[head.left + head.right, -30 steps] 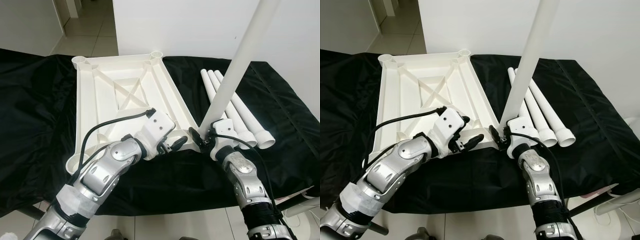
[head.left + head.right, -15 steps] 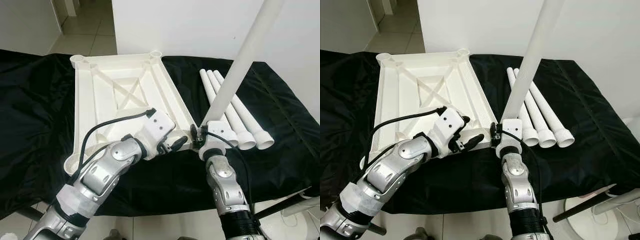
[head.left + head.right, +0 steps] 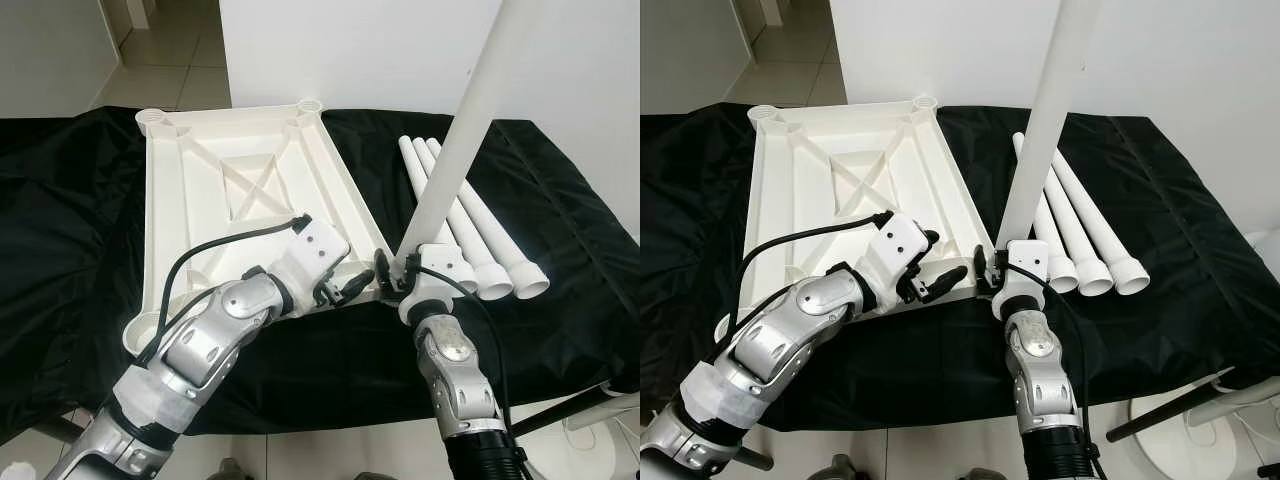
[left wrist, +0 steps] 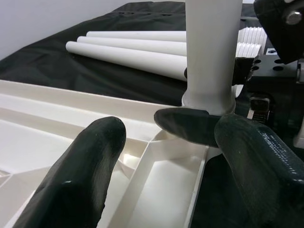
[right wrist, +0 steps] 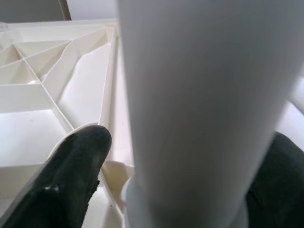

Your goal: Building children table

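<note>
At the near edge of the cloth (image 3: 80, 230), our right gripper (image 3: 398, 273) stood open around a leg (image 3: 455, 160) upright at the top's (image 3: 190, 200) near right corner socket, while our left gripper (image 3: 345, 288) hung open beside it. Three legs (image 3: 470, 235) lay beyond. Next, we judged, came seating it firmly.

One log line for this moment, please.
right pincer: open around table leg, upright at near-right corner socket | left pincer: open, at tabletop near edge | three spare legs: on cloth
</note>
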Controlling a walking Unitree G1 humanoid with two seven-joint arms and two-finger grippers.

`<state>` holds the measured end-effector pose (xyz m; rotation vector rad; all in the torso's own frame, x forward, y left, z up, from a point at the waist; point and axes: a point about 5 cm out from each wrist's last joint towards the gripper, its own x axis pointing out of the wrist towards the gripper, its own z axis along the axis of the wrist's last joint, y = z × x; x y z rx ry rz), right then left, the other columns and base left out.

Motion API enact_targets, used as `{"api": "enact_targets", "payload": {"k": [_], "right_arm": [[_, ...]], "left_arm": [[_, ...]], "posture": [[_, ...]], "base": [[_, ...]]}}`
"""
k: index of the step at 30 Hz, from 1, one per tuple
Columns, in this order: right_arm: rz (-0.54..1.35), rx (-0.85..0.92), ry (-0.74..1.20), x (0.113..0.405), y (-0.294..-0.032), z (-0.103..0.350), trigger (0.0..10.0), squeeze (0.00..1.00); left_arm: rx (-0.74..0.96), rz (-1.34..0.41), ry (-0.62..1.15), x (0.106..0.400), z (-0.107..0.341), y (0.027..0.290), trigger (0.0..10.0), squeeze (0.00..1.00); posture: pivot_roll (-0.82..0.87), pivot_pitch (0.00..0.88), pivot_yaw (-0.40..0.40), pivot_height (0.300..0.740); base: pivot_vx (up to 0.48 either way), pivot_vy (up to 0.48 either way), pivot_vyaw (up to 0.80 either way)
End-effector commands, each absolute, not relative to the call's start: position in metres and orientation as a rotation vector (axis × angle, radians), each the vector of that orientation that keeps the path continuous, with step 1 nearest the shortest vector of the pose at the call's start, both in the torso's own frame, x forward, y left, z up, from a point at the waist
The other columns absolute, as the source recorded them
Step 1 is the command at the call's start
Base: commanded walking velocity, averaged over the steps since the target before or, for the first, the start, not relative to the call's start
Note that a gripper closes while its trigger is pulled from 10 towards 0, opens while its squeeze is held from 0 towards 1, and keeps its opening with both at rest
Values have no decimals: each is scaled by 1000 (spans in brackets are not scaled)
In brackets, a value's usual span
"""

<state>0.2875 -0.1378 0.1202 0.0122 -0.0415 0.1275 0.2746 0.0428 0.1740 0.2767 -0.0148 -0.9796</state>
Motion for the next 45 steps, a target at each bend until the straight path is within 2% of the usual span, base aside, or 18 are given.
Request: {"api": "enact_targets", "payload": {"k": [1, 2, 4, 6, 12, 14, 22, 24, 25, 27, 28, 39, 40, 45], "right_arm": [[145, 14, -40, 285, -142, 119, 10000, 333], [182, 3, -44, 285, -143, 119, 10000, 0], [297, -21, -59, 282, -149, 122, 10000, 0], [297, -21, -59, 282, -149, 122, 10000, 0], [484, -75, -86, 279, -159, 125, 10000, 0], [487, -81, -88, 279, -160, 125, 10000, 0], [576, -185, -88, 301, -175, 133, 10000, 0], [595, -222, -74, 310, -179, 134, 9608, 0], [604, -226, -66, 314, -182, 134, 4627, 0], [609, -226, -61, 316, -183, 134, 4627, 0], [615, -220, -51, 318, -184, 133, 0, 0], [667, -215, -28, 318, -187, 126, 0, 0], [661, -196, -23, 318, -187, 124, 10000, 0], [606, -131, -26, 315, -186, 122, 10000, 0]], "left_arm": [[290, -1054, -2, 273, 172, 43, 10000, 0], [290, -1057, -1, 273, 172, 44, 10000, 0], [294, -1065, 1, 274, 172, 43, 10000, 0], [294, -1065, 1, 274, 172, 43, 10000, 0], [301, -1080, 1, 275, 173, 42, 10000, 0], [300, -1080, 0, 275, 173, 42, 10000, 0], [305, -1080, -3, 276, 174, 42, 10000, 0], [304, -1087, -7, 275, 174, 40, 10000, 0], [306, -1089, -8, 275, 174, 39, 10000, 0], [307, -1091, -9, 275, 173, 38, 10000, 0], [306, -1090, -11, 276, 173, 38, 10000, 0], [302, -1086, -22, 276, 174, 35, 10000, 0], [301, -1087, -23, 276, 174, 35, 10000, 0], [301, -1091, -24, 276, 174, 33, 10000, 0]], "posture": [[-103, 0, -3, 740], [-106, 0, 2, 740], [-113, 0, 13, 740], [-113, 0, 13, 740], [-112, 0, 25, 740], [-112, 0, 25, 740], [-104, 0, 22, 740], [-107, 0, 22, 740], [-105, 0, 17, 740], [-104, 0, 15, 740], [-103, 0, 11, 740], [-104, 0, 2, 740], [-104, 0, -1, 740], [-107, 0, -3, 740]], "base": [[0, 0, 0], [0, 0, 0], [0, 0, 0], [0, 0, 0], [0, 0, 0], [0, 0, 0], [0, 0, 0], [0, 0, 0], [0, 0, 0], [0, 0, 0], [0, 0, 0], [0, 0, 0], [0, 0, 0], [0, 0, 0]]}}
